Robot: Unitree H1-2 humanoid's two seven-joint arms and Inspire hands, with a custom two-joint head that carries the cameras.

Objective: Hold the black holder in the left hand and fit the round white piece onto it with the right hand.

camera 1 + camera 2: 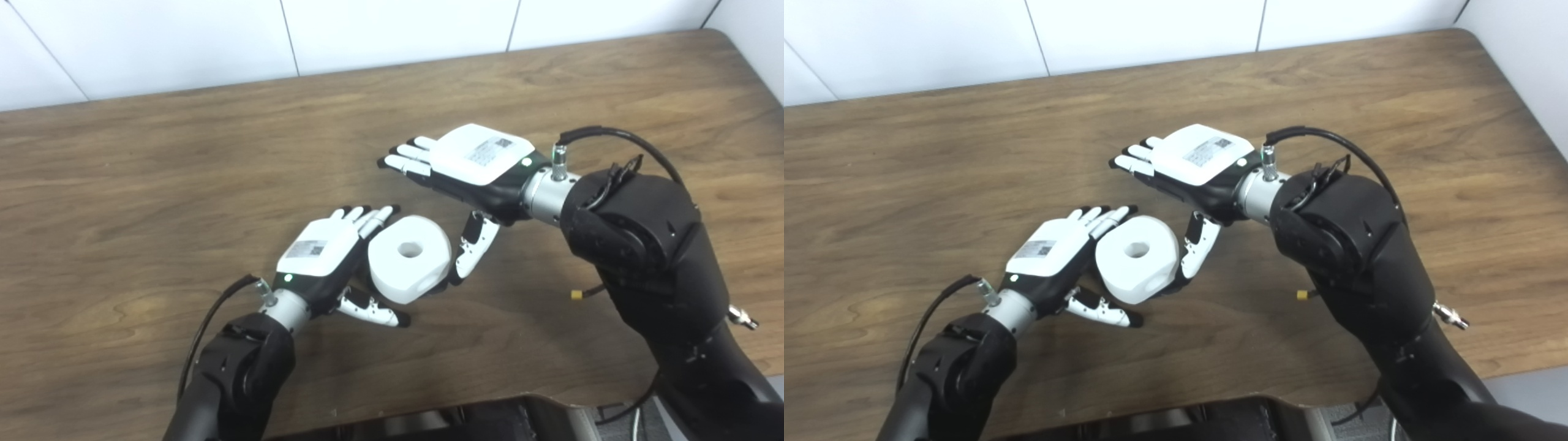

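Your two hands flanked a round white piece [409,257] on the wooden table [153,184].

Your left hand [324,257] lay palm-down, fingers spread and extended along the piece's left side, thumb below it, gripping nothing. Your right hand [471,165] hovered flat beyond the piece, fingers apart and pointing left, holding nothing, its thumb [471,248] hanging down against the piece's right edge.
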